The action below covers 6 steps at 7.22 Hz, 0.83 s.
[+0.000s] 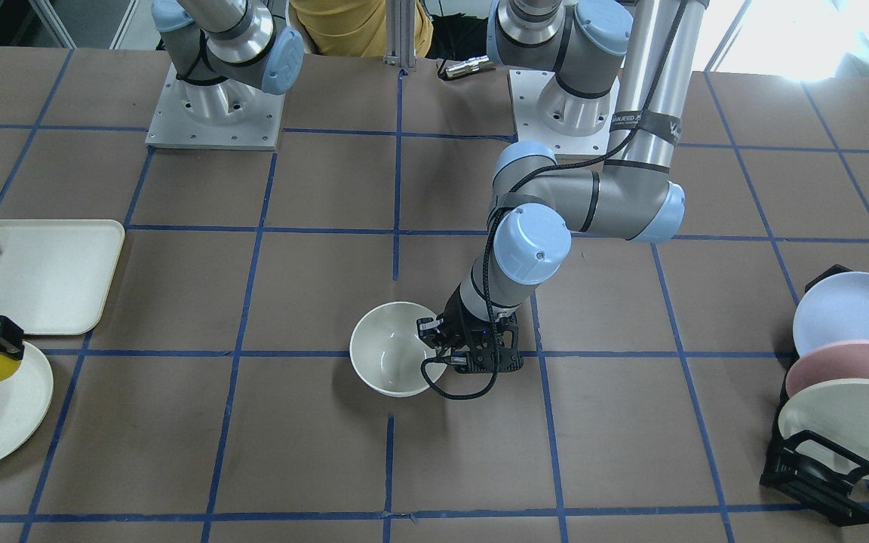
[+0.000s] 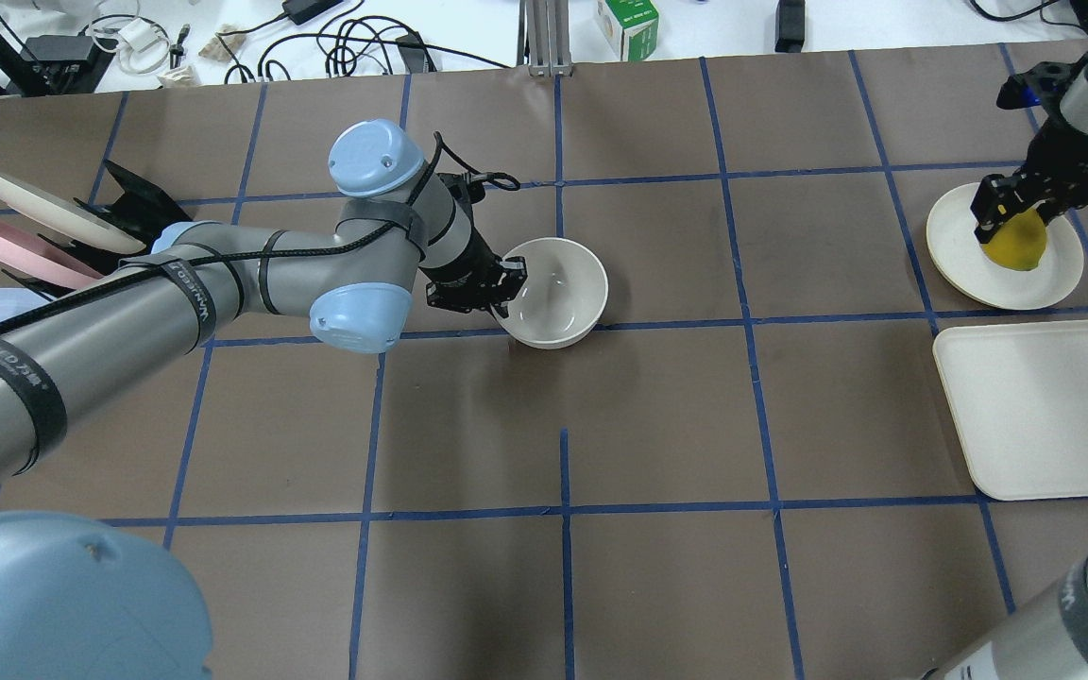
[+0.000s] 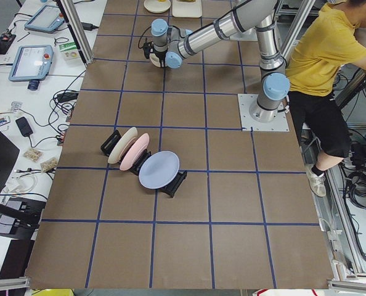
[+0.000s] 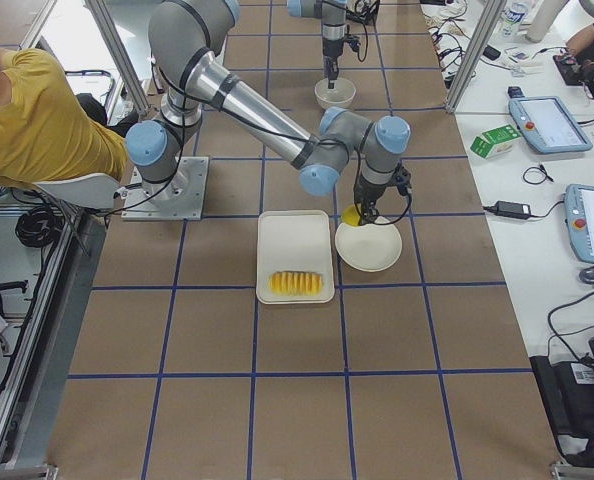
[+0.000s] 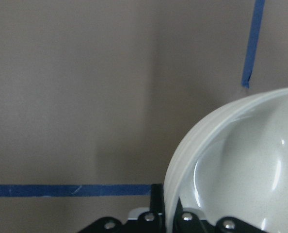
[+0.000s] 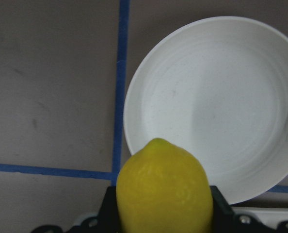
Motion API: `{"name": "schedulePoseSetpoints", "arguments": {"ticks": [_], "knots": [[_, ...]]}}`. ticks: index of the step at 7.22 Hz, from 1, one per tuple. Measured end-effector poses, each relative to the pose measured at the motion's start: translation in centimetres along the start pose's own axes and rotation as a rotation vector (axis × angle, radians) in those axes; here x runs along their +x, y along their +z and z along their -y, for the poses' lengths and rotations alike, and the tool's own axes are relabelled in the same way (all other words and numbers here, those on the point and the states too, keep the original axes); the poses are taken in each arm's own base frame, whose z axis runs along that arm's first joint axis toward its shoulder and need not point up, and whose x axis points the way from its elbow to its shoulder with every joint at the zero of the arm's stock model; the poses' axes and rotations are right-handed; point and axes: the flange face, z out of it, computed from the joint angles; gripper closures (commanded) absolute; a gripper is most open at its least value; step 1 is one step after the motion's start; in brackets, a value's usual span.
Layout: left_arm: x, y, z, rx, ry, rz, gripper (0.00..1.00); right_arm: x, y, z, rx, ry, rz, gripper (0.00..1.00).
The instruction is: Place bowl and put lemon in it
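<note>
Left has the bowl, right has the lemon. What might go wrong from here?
1. The left fingers pinch the bowl by one side of its rim; a rough release might tip or drag it.
2. The lemon, in the right fingers above the plate, is far across from the bowl; its round skin might slip on the carry.
3. The left arm hangs right beside the bowl; the incoming lemon might bump it.
</note>
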Motion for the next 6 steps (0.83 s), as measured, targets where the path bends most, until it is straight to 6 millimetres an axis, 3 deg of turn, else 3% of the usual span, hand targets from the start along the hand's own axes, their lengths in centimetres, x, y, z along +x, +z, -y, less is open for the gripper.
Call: {"name": "schedulePoseSetpoints", "arguments": {"ticks": [2,3,5,6], "knots": [[-0.2,-4.7,1.2,0.021,0.034,0.019,0.0,-9.7,-4.8,-0.6,0.015,0.094,0.012,1.0],[-1.0,-8.9,1.6,0.002,0.09,0.066,0.0,-15.1,-6.4,-0.9,0.033,0.119,0.029,1.0],[-5.9,-20.3,2.9,-0.074,0.157,0.129,0.0,-25.2,-8.1,-2.0,0.058,0.143,0.069,1.0],[-7.9,-25.6,2.2,-0.102,0.184,0.141,0.0,-29.8,-7.9,-2.4,0.061,0.153,0.098,1.0]]}}
